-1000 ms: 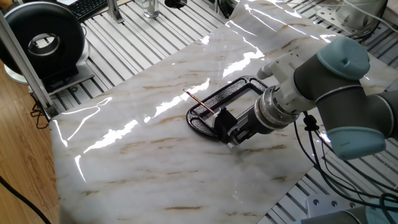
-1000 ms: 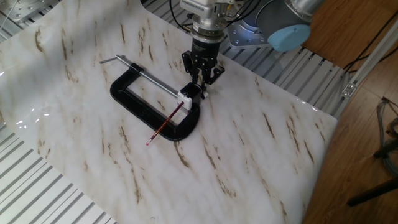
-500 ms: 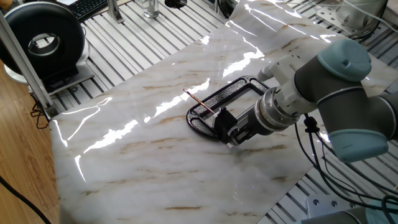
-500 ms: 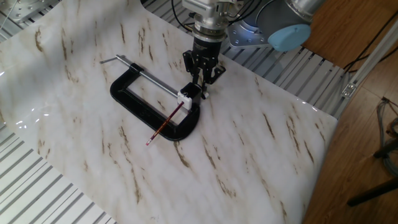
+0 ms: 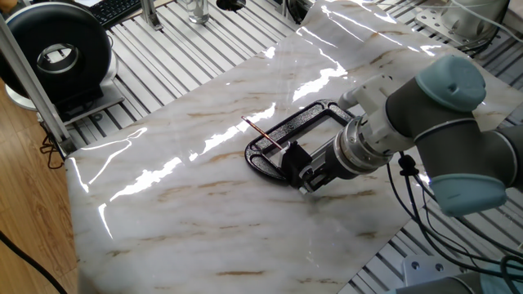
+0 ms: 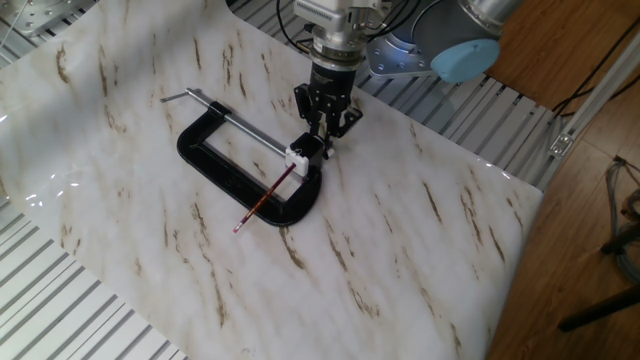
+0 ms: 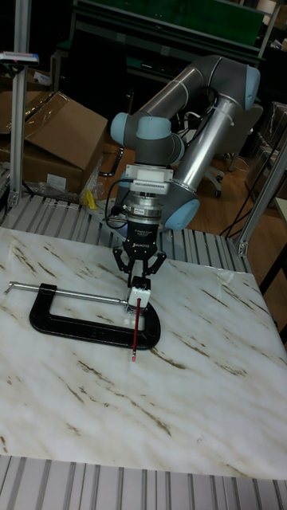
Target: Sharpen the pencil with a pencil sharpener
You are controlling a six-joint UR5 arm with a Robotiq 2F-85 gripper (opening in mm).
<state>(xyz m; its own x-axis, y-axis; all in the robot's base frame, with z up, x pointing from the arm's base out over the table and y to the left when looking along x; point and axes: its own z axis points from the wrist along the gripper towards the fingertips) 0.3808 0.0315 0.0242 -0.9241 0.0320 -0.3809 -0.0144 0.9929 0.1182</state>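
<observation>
While the pencil sits with one end pushed into the pencil sharpener, I judge the task to be in its middle: the two are joined, but whether the point is cut yet is too small for me to tell, and the turning that does the sharpening looks to be the work in hand or still ahead. My hand reaches down toward the middle of the bench and closes around the sharpener end of the pair; in the tall fixed view my fingers splay a little around a pale block at the top of the pencil, so I read it as gripping the sharpener, with the fingers only narrowly apart. The pencil slants away from my hand toward the bench's near edge in that view, its free end low and lying across the lower bar of the clamp, which rests flat on the bench with its threaded rod running beside it. From the other side my hand hides the sharpener almost wholly, and only the thin stick shows above the clamp frame.
</observation>
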